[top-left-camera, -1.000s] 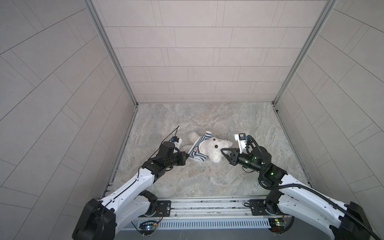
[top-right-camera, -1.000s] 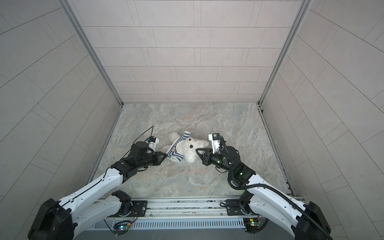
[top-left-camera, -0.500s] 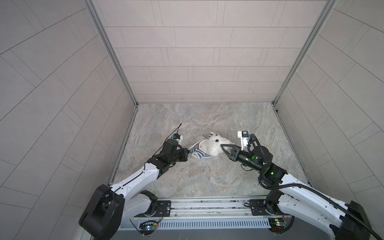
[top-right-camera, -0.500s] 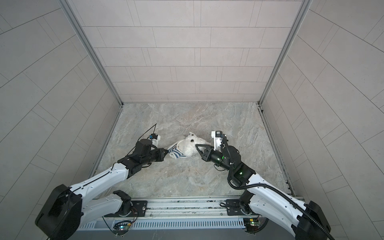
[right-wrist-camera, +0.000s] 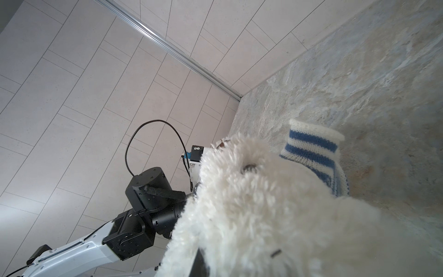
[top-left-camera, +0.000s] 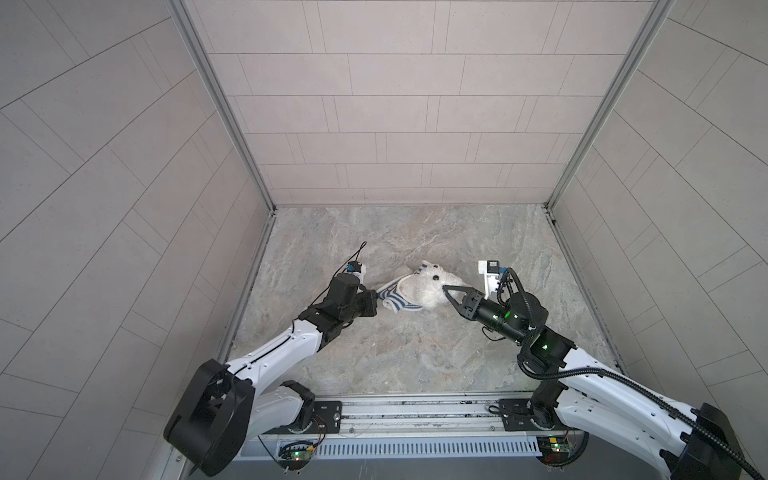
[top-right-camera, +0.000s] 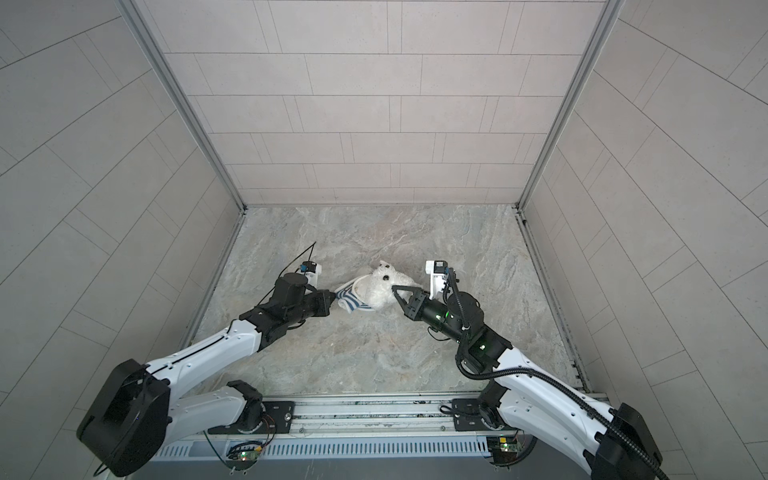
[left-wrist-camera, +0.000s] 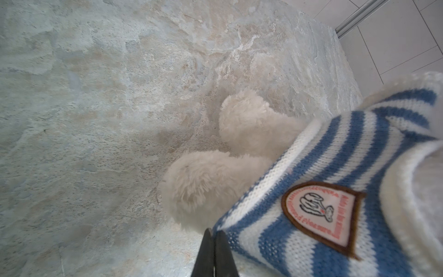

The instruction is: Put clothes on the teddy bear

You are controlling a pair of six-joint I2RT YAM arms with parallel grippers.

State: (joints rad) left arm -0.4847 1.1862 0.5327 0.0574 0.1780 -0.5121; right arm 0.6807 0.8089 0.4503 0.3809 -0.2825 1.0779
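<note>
The teddy bear [top-left-camera: 432, 286] is seen lying near the middle of the bench [top-left-camera: 415, 357], partly covered by the striped shirt [top-left-camera: 395, 298]. The left claw [left-wrist-camera: 215, 233] is pressed together on the shirt's hem. The right claw [top-left-camera: 445, 289] is open, its tips buried in the bear's fur. The bear is judged light, soft and easily squashed, with fur that may slip, so a limb or the body is better taken than loose fluff. The knit looks stretchy and is best gripped at its hem. Counted: one bear, one shirt, two claws.
</note>
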